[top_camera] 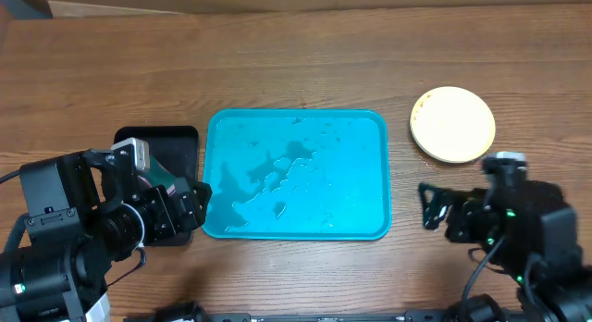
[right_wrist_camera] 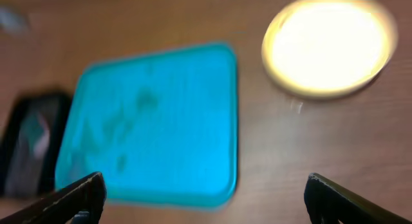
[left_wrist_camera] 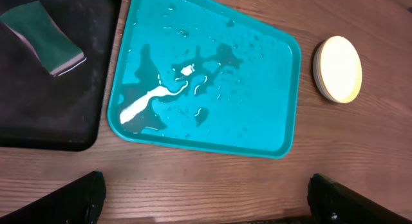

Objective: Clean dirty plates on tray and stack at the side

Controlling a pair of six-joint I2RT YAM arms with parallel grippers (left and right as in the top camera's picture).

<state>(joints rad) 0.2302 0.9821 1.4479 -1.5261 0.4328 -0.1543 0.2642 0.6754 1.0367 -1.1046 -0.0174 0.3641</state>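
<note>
Holds left gripper [top_camera: 192, 204] at near left, jaws wide, empty. Holds right gripper [top_camera: 428, 205] at near right, jaws equally wide, empty. Points both inward.

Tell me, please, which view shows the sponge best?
Left wrist view: the sponge lies sharp on the black tray. Overhead, the left arm overlaps that tray; I cannot spot it. The right wrist view is blurred.

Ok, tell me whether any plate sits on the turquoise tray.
No, the large turquoise plastic tray holds only water puddles; the round plastic plates are stacked on the wooden table beside it.
</note>
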